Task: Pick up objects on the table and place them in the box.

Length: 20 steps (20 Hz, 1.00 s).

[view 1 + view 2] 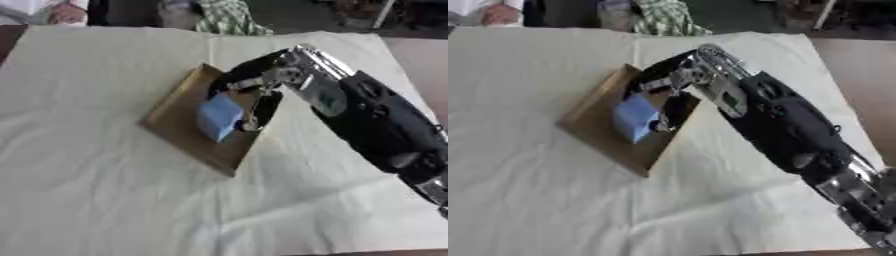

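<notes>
A shallow brown cardboard box (pixel 179 131) lies askew on the white cloth near the middle of the table. A light blue block (pixel 219 118) shows against the box's floor, tilted. My right hand (pixel 254 80) reaches in from the right with its fingers curled down round the block's right side. The block covers part of the box floor, so I cannot tell whether it touches the box. My left hand shows in neither view.
A white cloth (pixel 105 190) covers the table, wrinkled in front. My right forearm (pixel 376 125) crosses the right side of the table. The brown table edge (pixel 859 75) shows at the right. Dark clutter and a striped fabric (pixel 223 17) lie beyond the far edge.
</notes>
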### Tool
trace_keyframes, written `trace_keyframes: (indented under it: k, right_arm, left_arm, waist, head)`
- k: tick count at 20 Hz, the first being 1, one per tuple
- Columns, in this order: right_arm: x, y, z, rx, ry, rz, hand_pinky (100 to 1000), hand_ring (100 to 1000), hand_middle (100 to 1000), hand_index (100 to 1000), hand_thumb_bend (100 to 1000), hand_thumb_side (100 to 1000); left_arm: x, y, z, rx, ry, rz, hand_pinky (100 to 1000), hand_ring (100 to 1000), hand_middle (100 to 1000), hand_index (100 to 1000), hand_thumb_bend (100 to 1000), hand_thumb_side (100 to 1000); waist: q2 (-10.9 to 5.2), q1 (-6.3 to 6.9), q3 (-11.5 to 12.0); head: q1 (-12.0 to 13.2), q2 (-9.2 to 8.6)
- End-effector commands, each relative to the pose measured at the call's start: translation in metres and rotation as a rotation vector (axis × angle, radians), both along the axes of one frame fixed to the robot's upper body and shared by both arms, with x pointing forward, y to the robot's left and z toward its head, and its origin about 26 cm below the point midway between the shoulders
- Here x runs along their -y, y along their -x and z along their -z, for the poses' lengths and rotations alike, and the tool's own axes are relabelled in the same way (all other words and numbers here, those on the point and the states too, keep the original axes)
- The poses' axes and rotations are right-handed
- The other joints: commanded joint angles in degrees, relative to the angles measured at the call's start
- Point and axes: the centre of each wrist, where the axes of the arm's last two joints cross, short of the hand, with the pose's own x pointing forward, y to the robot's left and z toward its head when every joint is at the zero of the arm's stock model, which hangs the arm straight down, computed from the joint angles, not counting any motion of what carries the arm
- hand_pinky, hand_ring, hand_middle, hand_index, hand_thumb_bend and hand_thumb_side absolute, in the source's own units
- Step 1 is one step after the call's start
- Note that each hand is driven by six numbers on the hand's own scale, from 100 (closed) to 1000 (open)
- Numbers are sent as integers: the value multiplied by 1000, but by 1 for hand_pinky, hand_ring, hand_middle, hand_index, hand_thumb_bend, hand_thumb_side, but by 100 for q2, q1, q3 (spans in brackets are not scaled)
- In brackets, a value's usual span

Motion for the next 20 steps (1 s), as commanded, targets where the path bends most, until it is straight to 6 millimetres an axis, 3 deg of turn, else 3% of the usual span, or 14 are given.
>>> trace_keyframes:
  k: [1,9,12,15,20]
  right_arm:
    - [3,2,-19,65,-2,21,1000,1000,1000,1000,218,184]
    - [6,18,-49,179,-9,7,1000,1000,1000,1000,160,323]
    - [9,30,-66,221,-50,-9,1000,1000,1000,1000,103,379]
    - [13,43,-82,258,-81,-27,1000,1000,1000,1000,100,446]
    - [22,61,-98,291,-129,-33,1000,1000,1000,1000,100,450]
  left_arm:
    - [1,2,-5,18,-10,7,628,907,633,649,353,554]
    - [-1,2,-5,17,-15,-2,628,907,634,649,355,553]
    - [-2,3,-4,15,-17,-7,628,906,634,649,356,552]
    - [-3,3,-5,15,-18,-13,629,906,634,649,357,550]
    - [-4,3,-4,14,-20,-21,629,906,635,649,356,549]
  waist:
    - [-92,23,-7]
    - [-112,28,-79]
    - [-129,35,-117]
    - [-147,42,-154]
    - [-163,62,-213]
  head:
    - [4,4]
    - [63,27]
    - [100,38]
    - [147,52]
    - [211,32]
